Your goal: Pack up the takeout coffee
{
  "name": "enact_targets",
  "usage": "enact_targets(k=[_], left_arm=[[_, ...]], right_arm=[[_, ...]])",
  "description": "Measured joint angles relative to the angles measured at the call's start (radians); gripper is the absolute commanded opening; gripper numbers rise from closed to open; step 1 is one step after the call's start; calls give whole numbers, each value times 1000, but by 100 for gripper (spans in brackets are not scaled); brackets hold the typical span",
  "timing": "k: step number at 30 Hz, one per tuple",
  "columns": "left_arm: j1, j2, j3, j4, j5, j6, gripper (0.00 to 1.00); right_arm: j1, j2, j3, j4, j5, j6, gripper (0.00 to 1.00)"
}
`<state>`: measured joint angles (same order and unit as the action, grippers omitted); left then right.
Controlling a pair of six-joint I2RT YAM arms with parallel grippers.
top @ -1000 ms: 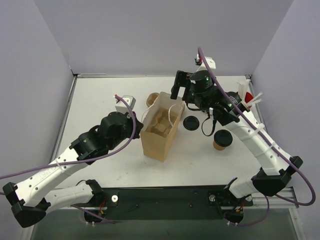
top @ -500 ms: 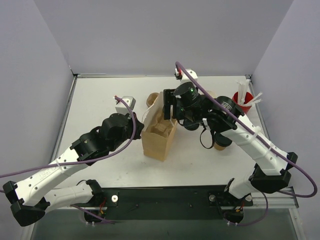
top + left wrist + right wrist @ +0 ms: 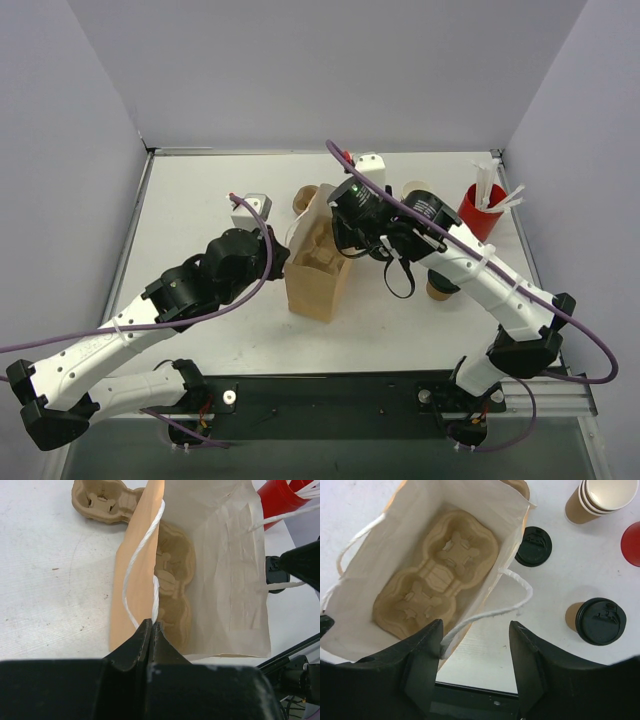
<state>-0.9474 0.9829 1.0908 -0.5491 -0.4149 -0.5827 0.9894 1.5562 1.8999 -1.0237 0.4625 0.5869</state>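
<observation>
Paper bag (image 3: pixel 316 288) standing open at the middle of the table (image 3: pixel 190 200), seen from above, with a moulded tray (image 3: pixel 437 577) lying flat on its bottom. At the bag's 9 o'clock edge the left fingers (image 3: pixel 151 630) are clenched on the left handle (image 3: pixel 131 575), a white cord. The right fingers (image 3: pixel 425 655) hover over the 3 o'clock edge, parted, with the right handle (image 3: pixel 490 614) looped between them and untouched.

The coffee cup (image 3: pixel 596 621), tan paper with a black lid on, stands on the table at roughly 3 o'clock from the bag, well apart from it and not held. A loose lid (image 3: pixel 533 546) lies just beside the bag, and a stack of open cups (image 3: pixel 600 497) sits at 2 o'clock.

We judge the step to be spreading the bag's mouth. To do it well, we would centre the cord between the right fingers before they pinch. We would then draw it gently toward 3 o'clock, low and level, so the bag neither tips nor tears.
</observation>
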Motion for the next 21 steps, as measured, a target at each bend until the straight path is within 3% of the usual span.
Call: enact_targets(k=[6,11,17,21], left_arm=[[0,0,0,0,-13,-16,0],[-1,-1,0,-1,-13,-29,0],[-1,-8,0,-1,-12,-34,0],[-1,-8,0,-1,-11,-34,1]], right_arm=[[-6,-10,-80,11,-27,4,57],[-19,-10,-115,29,-57,14,44],[-48,-8,-165,64,-90,14,43],[-55,3,-169,87,-106,10,33]])
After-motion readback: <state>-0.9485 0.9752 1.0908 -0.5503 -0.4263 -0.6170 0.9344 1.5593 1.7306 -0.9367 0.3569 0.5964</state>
